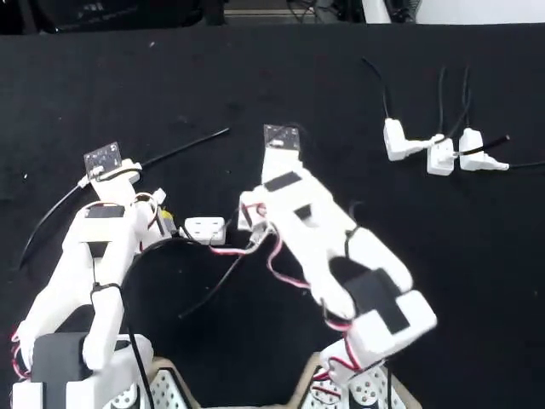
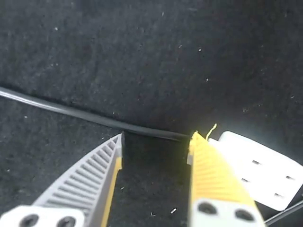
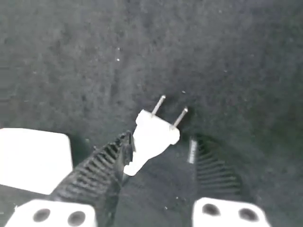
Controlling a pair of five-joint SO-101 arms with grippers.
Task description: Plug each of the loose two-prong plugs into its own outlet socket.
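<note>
- Surface: a table (image 1: pixel 255 77) covered in matte black, felt-like cloth flecked with lint.
- Item: two-prong plug (image 3: pixel 152 135), of white moulded plastic with a rounded body and two thin metal prongs (image 3: pixel 161 101). It is located just left of centre in the high view, at the tip of the right arm.
- Item: outlet block (image 2: pixel 262 170), white, flat and rectangular, with rounded corners and paired slots. It is found centre-left in the high view, between the two arms' tips.
- Right pincer (image 3: pixel 158 144): the jaws are parted around the plug. The body is touched by the black ribbed finger (image 3: pixel 94 177), and a gap is left at the other finger, so no clamp is judged.
- Governing relation: the plug's long axis is directed away from the wrist, prongs beyond the fingertips. The outlet block lies off the ribbed finger's outer side, so a turn toward the slots is judged necessary. The left arm is the nearer.
- Left pincer (image 2: pixel 156 139): spread apart, nothing held. A black cable (image 2: pixel 61 109) is crossed just beyond the tips, and the block sits just beside the yellow finger (image 2: pixel 208 175).
- Upper right, high view: three white plug bodies (image 1: pixel 440 156) on black leads. Whether they are seated in sockets cannot be told.
</note>
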